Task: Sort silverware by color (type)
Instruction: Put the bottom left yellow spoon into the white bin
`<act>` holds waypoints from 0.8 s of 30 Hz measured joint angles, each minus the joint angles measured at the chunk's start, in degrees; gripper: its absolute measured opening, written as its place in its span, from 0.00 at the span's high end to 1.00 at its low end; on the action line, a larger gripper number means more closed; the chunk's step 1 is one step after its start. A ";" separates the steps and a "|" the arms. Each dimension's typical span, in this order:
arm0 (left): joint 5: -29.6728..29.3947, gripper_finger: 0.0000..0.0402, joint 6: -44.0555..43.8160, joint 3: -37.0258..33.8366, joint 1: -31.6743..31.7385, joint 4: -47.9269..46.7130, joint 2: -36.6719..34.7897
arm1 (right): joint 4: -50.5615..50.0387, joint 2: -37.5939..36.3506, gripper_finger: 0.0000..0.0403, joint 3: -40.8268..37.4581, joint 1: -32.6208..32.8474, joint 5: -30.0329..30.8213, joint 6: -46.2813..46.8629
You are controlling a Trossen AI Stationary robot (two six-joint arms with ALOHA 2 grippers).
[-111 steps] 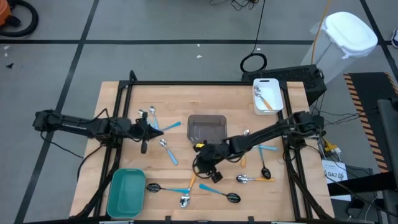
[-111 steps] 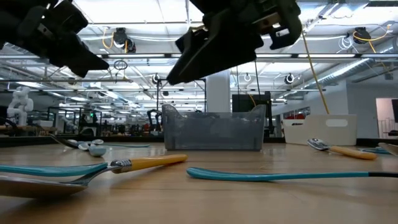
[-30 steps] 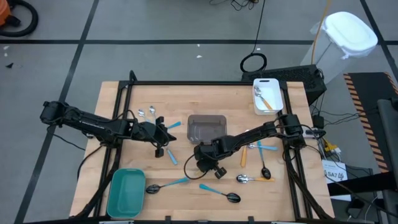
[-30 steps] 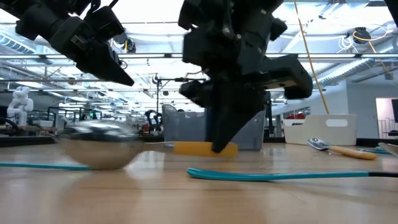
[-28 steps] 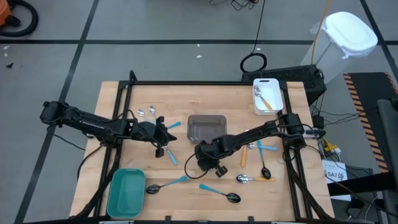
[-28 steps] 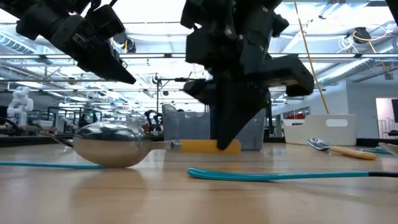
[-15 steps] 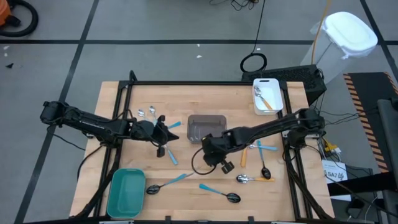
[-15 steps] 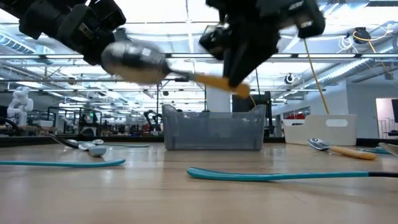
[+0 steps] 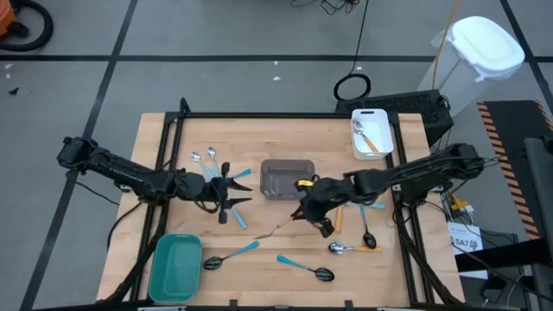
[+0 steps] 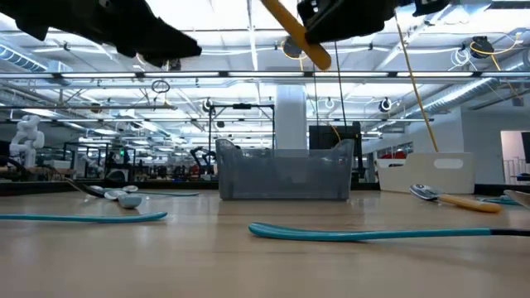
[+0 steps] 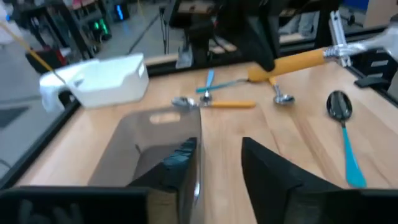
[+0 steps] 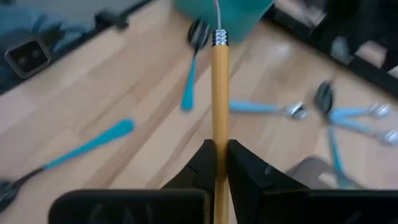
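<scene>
Right gripper: I see my right gripper (image 9: 304, 200) lifted above the table, just in front of the grey bin (image 9: 286, 179), fingers (image 12: 239, 163) pinched tight on the orange-handled spoon (image 12: 218, 118).
Held spoon: its orange handle (image 10: 296, 34) slants up through the low view (well clear of the wood); from above, a thin silver stem runs from the grip toward the table's front.
Left gripper: my left gripper (image 9: 235, 193) hangs left of the grey bin, fingers (image 11: 270, 175) spread part way with nothing between them.
Under the left gripper: a blue-handled spoon (image 9: 235, 215) lies on the wood just beside the fingertips.
Back left: two small silver spoons (image 9: 203, 157) rest near the left arm.
Front of table: a black-bowled spoon with blue handle (image 9: 230, 255) lies beside the teal tray (image 9: 176, 268); another black-bowled blue spoon (image 9: 307, 269) lies to its right.
Right side: a silver spoon with orange handle (image 9: 352, 249) and a black-bowled spoon (image 9: 367, 231) lie near the right arm.
White bin: the white bin (image 9: 371, 133) at the back right holds orange-handled spoons (I cannot count them).
</scene>
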 joint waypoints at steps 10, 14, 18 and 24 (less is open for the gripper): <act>-0.45 0.56 5.67 0.00 -0.96 10.37 5.18 | 27.09 -0.85 0.96 -9.94 -1.98 5.91 3.89; -1.06 0.48 9.78 0.00 -1.63 19.14 9.53 | 33.28 0.62 0.96 -10.80 -2.36 12.72 4.66; -8.12 0.38 10.18 0.00 -1.55 26.50 11.91 | 37.33 1.97 0.96 -11.14 -2.36 19.26 4.47; -7.90 0.32 10.63 0.00 -2.07 30.54 13.78 | 41.52 4.53 0.96 -11.17 -2.25 25.49 3.99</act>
